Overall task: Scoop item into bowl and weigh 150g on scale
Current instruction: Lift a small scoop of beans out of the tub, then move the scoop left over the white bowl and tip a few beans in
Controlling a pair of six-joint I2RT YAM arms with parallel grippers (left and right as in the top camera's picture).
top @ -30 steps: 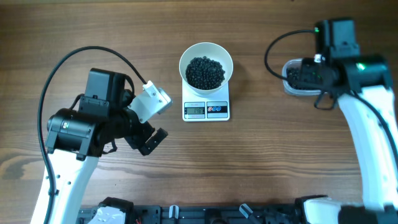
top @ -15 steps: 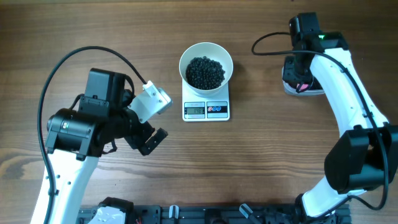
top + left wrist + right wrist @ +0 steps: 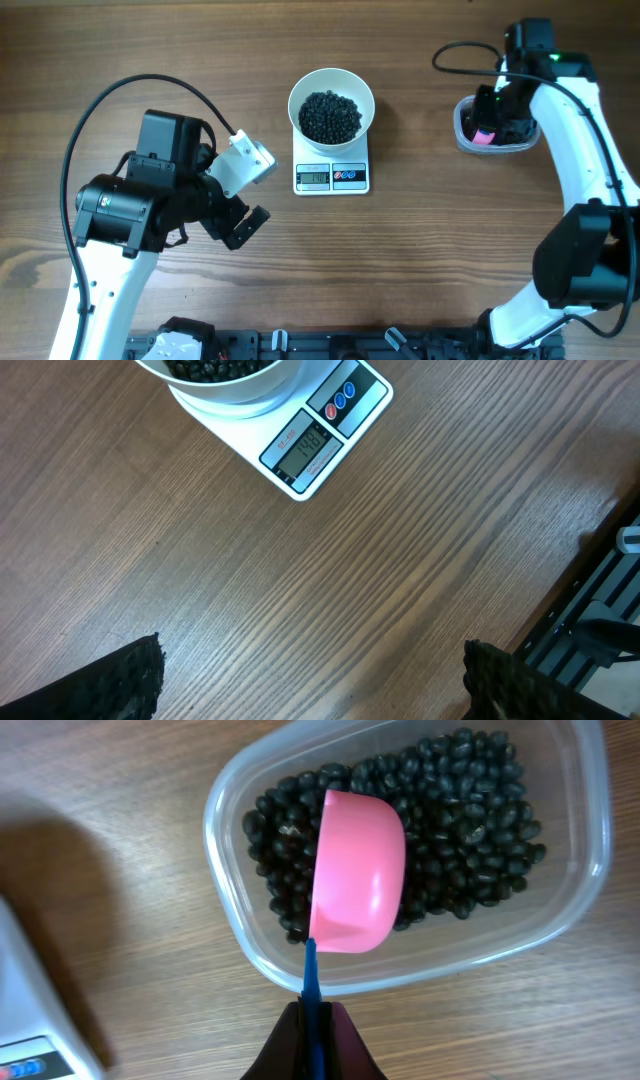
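The item [image 3: 330,116] (tiny glossy black beans) is lying in two heaps on the desk [image 3: 430,270]: one in the bowl at the middle, one in a tub toward the far right corner.

At the left side of the desk, the left gripper [image 3: 312,695] is hanging over bare wood with its fingers [image 3: 125,680] spread wide, gripping nothing.

At the middle, nearer the far edge than the near one, the white bowl [image 3: 297,92] is sitting on the scale [image 3: 331,178], covering the back of its platform. The beans are filling the bowl's bottom, well below the rim. The scale's front strip is facing the near edge, with the grey display [image 3: 313,177] on the left and three round buttons [image 3: 343,175] on the right. Digits are showing but are too small to read with certainty.

Toward the far right corner, the clear plastic tub [image 3: 232,935] is resting on the wood, holding more of the item [image 3: 465,815]. The right gripper [image 3: 315,1020] is pressing its fingers together on the thin blue handle [image 3: 310,970] of a pink scoop [image 3: 358,870]. The cup is hanging within the tub's outline, over the beans, with its rounded outer side facing the wrist camera — whether it is touching them I cannot tell.
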